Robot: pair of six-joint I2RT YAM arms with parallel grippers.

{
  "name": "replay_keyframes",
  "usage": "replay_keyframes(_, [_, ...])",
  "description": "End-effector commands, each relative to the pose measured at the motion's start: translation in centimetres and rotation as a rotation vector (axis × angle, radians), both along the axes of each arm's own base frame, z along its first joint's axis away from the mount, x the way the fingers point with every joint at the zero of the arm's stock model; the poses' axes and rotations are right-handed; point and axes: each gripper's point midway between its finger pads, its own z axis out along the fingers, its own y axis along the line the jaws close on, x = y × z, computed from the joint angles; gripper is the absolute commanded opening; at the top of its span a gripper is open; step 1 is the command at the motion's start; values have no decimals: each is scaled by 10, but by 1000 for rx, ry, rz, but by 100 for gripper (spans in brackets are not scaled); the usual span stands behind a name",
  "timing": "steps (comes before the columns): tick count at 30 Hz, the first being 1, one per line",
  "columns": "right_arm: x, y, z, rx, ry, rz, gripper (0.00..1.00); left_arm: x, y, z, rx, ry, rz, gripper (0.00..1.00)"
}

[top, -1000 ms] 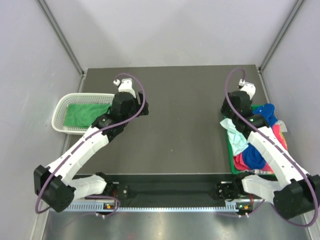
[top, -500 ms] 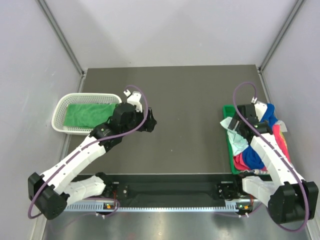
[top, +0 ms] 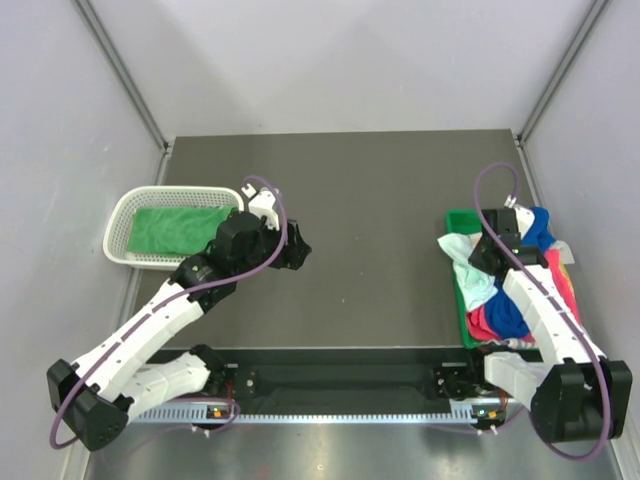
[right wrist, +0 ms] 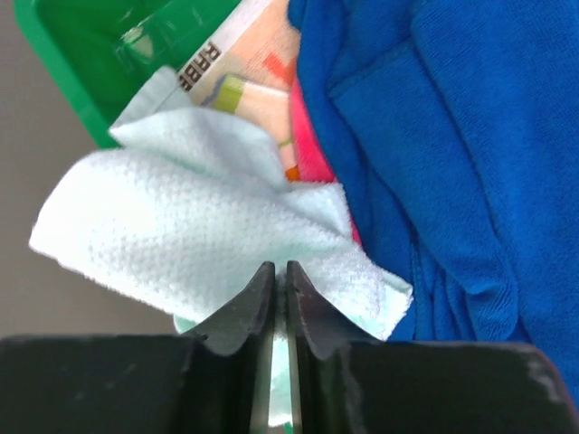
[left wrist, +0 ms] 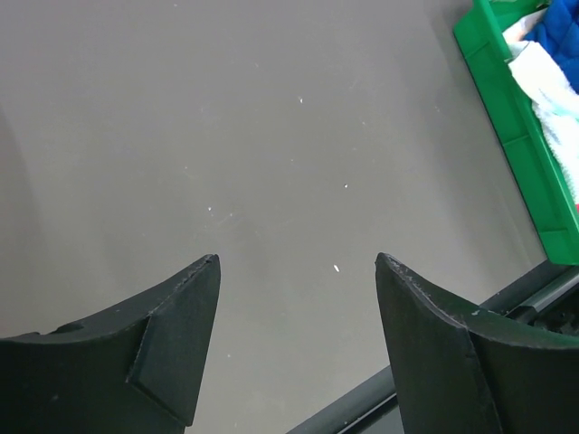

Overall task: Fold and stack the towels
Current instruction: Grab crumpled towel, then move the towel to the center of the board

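- A dark grey counter [top: 380,190] fills the floor of a booth with pale grey walls, the two arms bolted at its near edge.
- Since a second ago, the left hand [top: 292,250] has swung away from the white mesh basket [top: 118,225] toward the middle of the counter. Its jaws stand wide apart over bare surface, holding nothing.
- The green towel [top: 175,225] lies flat in the basket, as before.
- The right hand [right wrist: 280,268] has drawn back from the far end of the green bin [top: 460,216] and dropped into the heap. Its jaws, open earlier, are now nearly together, pinching a fold of the pale mint towel [right wrist: 199,226].
- That towel spills over the bin's left rim.
- The royal blue towel [right wrist: 452,136] lies just beside it, with a pink towel [right wrist: 312,149] wedged between the two.
- From above, the right arm hides much of the bin's contents.
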Motion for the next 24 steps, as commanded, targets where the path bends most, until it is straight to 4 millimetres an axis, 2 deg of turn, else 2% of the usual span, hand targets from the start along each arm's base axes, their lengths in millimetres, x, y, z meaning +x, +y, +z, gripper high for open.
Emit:
replay_keyframes(1, [14,5,36,33,-112,33,3,-1,-2,12,-36,-28,-3,73])
replay_keyframes(3, [14,8,50,45,-139,51,0,-1,-2,12,-38,-26,-1,72])
replay_keyframes(4, [18,10,69,50,-187,64,0,0,-2,13,-38,-28,1,72])
replay_keyframes(6, [20,17,87,76,-222,92,0,1,-1,14,-37,-30,6,71])
replay_keyframes(7, [25,20,108,88,-269,106,0,2,0,15,-36,-34,12,71])
replay_keyframes(9, [29,29,127,121,-306,145,0,5,-1,20,-46,-55,22,68])
replay_keyframes(10, [35,32,147,129,-348,160,0,7,0,21,-47,-63,32,68])
replay_keyframes(12, [40,38,165,145,-382,185,0,9,1,24,-51,-75,41,67])
replay_keyframes(13, [45,41,183,148,-418,201,0,11,1,28,-55,-84,46,66])
replay_keyframes(18, [67,63,230,163,-505,285,0,22,5,34,-45,-105,97,66])
replay_keyframes(19, [76,68,245,162,-532,302,0,23,5,35,-43,-107,104,65])
replay_keyframes(21, [84,79,263,163,-563,331,0,28,8,44,-40,-127,131,65])
replay_keyframes(22, [93,84,283,158,-593,347,0,31,10,46,-35,-132,143,65])
replay_keyframes(24, [101,96,304,157,-629,380,0,35,15,59,-32,-159,178,65])
